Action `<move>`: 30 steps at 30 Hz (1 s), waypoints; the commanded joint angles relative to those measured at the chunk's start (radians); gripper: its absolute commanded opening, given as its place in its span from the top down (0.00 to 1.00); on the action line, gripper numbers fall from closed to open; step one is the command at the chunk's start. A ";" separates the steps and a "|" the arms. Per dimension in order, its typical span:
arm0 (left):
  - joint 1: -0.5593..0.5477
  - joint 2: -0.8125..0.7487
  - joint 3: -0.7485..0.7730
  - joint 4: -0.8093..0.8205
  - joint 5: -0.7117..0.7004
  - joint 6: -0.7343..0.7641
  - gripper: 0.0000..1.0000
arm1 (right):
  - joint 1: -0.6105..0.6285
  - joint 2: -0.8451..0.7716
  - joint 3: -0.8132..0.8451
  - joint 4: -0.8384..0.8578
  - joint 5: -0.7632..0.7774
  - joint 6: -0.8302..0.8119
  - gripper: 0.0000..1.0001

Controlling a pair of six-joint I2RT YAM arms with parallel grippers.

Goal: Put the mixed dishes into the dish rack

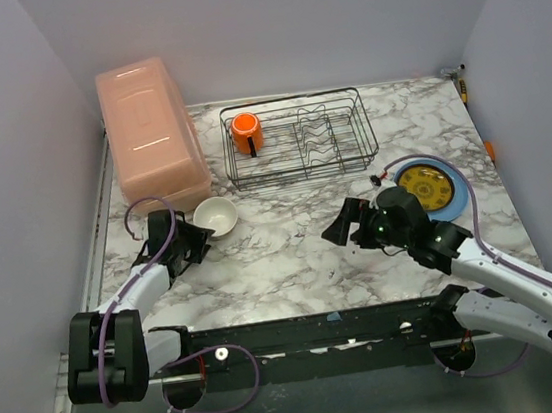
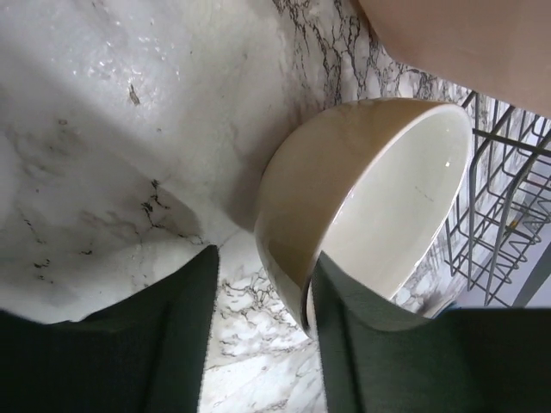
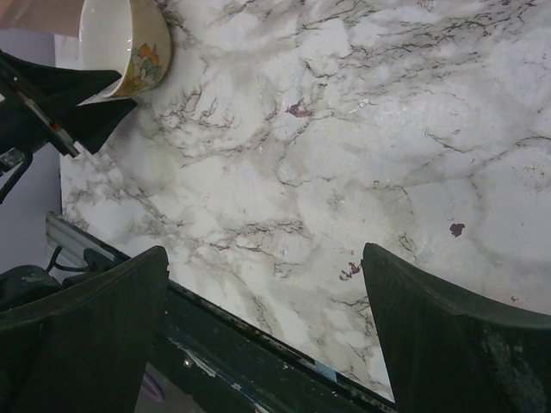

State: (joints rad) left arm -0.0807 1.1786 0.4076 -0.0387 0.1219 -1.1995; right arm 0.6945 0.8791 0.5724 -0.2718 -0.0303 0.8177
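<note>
The small white bowl (image 1: 215,216) stands on the marble table in front of the pink box. My left gripper (image 1: 197,238) is open and straddles the bowl's near rim: in the left wrist view (image 2: 265,258) one finger (image 2: 362,344) is inside the bowl (image 2: 370,198), the other stands apart outside it. The orange mug (image 1: 246,133) lies in the left end of the black wire dish rack (image 1: 348,132). The yellow-brown plate (image 1: 425,186) lies on the light-blue plate (image 1: 457,202) at the right. My right gripper (image 1: 344,224) is open and empty over the table's middle (image 3: 263,267).
A big pink lidded box (image 1: 151,131) stands at the back left, close to the rack and the bowl. The black rail (image 1: 301,329) runs along the table's near edge. The right wrist view shows the bowl (image 3: 129,39) and the left gripper (image 3: 60,107) far off.
</note>
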 commanded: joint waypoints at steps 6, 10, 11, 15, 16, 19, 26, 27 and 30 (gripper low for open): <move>-0.014 0.004 0.002 0.021 0.016 0.094 0.80 | -0.001 0.104 0.004 0.048 0.015 0.033 0.04; -0.033 -0.041 -0.012 0.004 0.062 0.159 0.82 | -0.001 0.127 -0.002 0.064 0.005 0.044 0.04; -0.037 -0.058 -0.014 -0.006 0.073 0.178 0.84 | -0.001 0.130 -0.006 0.071 0.003 0.044 0.04; -0.048 -0.149 -0.010 -0.039 0.158 0.230 0.97 | -0.001 0.147 0.000 0.083 -0.003 0.031 0.04; -0.054 -0.169 -0.005 -0.052 0.182 0.240 1.00 | -0.001 0.152 0.005 0.084 -0.011 0.028 0.04; -0.077 -0.208 0.010 -0.023 0.291 0.254 1.00 | -0.001 0.159 0.003 0.122 -0.075 0.032 0.05; -0.178 -0.064 0.177 0.130 0.625 0.261 1.00 | -0.001 0.164 -0.105 0.594 -0.390 0.091 0.05; -0.187 -0.037 0.201 0.147 0.680 0.252 1.00 | 0.001 0.177 -0.102 0.646 -0.417 0.096 0.05; -0.223 0.023 0.225 0.235 0.776 0.194 1.00 | 0.020 0.210 -0.070 0.712 -0.450 0.104 0.04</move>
State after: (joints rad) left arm -0.2634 1.1469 0.5625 -0.0051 0.6289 -0.9577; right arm 0.6952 1.0584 0.4774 0.1951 -0.3374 0.8940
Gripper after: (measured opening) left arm 0.039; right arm 0.953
